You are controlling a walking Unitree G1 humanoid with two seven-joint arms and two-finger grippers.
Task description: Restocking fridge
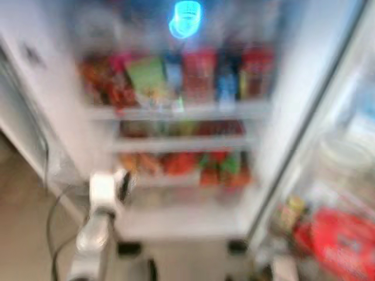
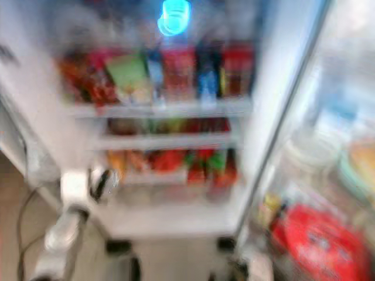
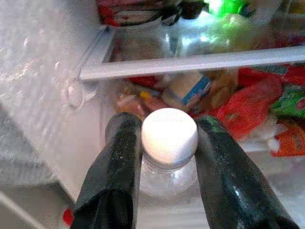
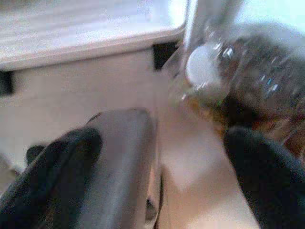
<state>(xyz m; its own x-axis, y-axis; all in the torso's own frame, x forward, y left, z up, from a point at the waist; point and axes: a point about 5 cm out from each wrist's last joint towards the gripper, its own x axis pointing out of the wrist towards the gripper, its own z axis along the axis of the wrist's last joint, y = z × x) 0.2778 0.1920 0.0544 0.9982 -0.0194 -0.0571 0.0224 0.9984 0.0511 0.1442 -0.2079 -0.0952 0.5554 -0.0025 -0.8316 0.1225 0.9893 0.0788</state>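
Left wrist view shows the left gripper (image 3: 162,136) right in front of the open fridge (image 1: 181,111), with both black fingers (image 3: 119,157) closed on the neck of a clear bottle (image 3: 169,181), just under its white cap (image 3: 169,136). Holds the bottle upright, close to the lower shelves of the fridge and not yet set down on one. Looks like thin, see-through plastic, so probably light, a bit squishy in the middle and smooth enough to slip. Best to hold at the neck, under the hard cap, as now, since the ridge there should stop a slide; would likely dent if squeezed hard lower down. Also shows a white shelf edge (image 3: 190,64) and soft red and green food bags (image 3: 248,105) close up and sharp. Left eye view, very blurry, gives the whole fridge instead: full rows of bright packs, a blue light at the top, the left arm (image 1: 96,228) reaching toward the lower left of the fridge, and the open door with a red pack (image 1: 343,240) on the right side. Right wrist view shows the right gripper (image 4: 164,143) spread wide with nothing held, low by the foot of the fridge, near a second bottle (image 4: 228,81) with a white top. Cannot tell what that second bottle rests on.
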